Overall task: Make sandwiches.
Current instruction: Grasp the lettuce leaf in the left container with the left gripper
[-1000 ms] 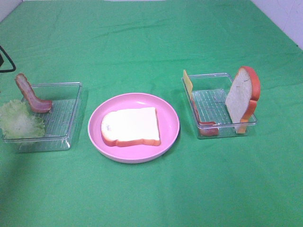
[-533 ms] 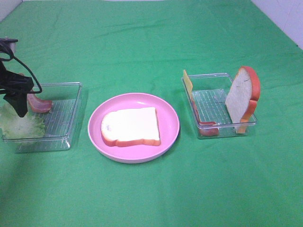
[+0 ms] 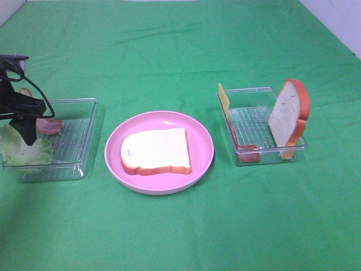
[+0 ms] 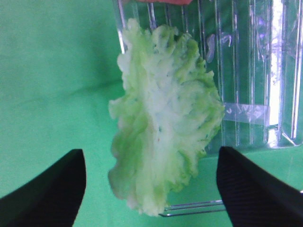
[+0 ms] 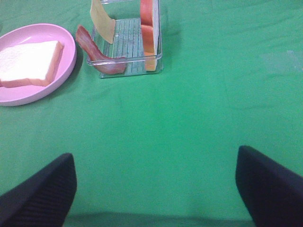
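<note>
— What's underneath everything?
— A bright green cloth [image 3: 180, 237], spread flat, filling nearly the whole high view.
— Anything beyond it?
— A pale surface [image 3: 347, 20] at the far right corner. Light is even, shadows soft.

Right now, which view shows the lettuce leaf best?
Left wrist: the lettuce leaf fills the frame, overhanging the edge of the clear tray. Exterior high shows it small, partly hidden by the left gripper. Right wrist misses it.

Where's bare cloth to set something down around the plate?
Bare cloth runs in front of and behind the left tray, pink plate and right tray. Crowded: left tray, with the left tool over its lettuce.
</note>
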Robot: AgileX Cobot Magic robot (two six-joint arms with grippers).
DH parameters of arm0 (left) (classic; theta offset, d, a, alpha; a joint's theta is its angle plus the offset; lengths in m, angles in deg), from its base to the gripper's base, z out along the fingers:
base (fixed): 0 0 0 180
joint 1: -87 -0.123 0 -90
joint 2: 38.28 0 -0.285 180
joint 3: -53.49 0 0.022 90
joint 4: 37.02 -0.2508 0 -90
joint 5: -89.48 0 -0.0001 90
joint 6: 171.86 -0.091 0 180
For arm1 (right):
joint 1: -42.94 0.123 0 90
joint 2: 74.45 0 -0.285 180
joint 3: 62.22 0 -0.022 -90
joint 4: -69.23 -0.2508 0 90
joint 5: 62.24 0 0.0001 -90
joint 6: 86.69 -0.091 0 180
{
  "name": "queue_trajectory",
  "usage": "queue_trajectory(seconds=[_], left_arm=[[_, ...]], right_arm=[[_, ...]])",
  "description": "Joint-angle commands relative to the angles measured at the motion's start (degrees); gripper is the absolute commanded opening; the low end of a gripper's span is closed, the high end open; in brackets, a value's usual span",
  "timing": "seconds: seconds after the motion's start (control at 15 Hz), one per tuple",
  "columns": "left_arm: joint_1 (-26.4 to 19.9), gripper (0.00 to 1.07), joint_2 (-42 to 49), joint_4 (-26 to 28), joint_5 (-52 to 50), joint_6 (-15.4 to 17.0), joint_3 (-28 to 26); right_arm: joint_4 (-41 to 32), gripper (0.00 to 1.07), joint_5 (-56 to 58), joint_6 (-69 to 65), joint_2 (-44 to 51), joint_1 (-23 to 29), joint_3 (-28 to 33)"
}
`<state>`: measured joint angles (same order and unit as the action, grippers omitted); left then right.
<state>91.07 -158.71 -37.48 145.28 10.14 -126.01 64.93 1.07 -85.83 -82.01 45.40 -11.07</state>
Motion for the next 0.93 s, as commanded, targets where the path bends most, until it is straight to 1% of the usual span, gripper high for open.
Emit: queue_trajectory(seconds=[0.07,0.2,0.33,0.4,0.47,0.53,0.67,0.73,0.93], left_arm=[[0.2,0.58,-0.3,0.5,-0.7,0.0,-0.1],[0.2,0.47,-0.3,0.5,-0.6,0.0,-0.1],[0.2,0.45,-0.3,0.5,-0.6,-0.1,-0.1],[0.2,0.40,-0.3,0.5,-0.5,-0.1,-0.1],[0.2,0.31,-0.3,0.5,-0.3,-0.5,-0.1],[0.2,0.20,-0.3,0.5,0.1,-1.4,-0.1],[0.2,0.00,-0.3,0.5,1.0,-2.0,-0.1],[0.2,0.00,-0.3,0.5,1.0,-2.7,-0.1],[0.2,0.00,0.5,0.5,0.9,-2.6,-0.1]], right_arm=[[-0.1,0.87,-0.2,0.7,1.8,-0.3,0.2],[-0.1,0.87,-0.2,0.7,1.8,-0.3,0.2],[-0.1,0.87,-0.2,0.7,1.8,-0.3,0.2],[-0.1,0.87,-0.2,0.7,1.8,-0.3,0.2],[-0.1,0.87,-0.2,0.7,1.8,-0.3,0.2],[-0.1,0.87,-0.2,0.7,1.8,-0.3,0.2],[-0.1,0.87,-0.2,0.7,1.8,-0.3,0.2],[-0.1,0.87,-0.2,0.7,1.8,-0.3,0.2],[-0.1,0.87,-0.2,0.7,1.8,-0.3,0.2]])
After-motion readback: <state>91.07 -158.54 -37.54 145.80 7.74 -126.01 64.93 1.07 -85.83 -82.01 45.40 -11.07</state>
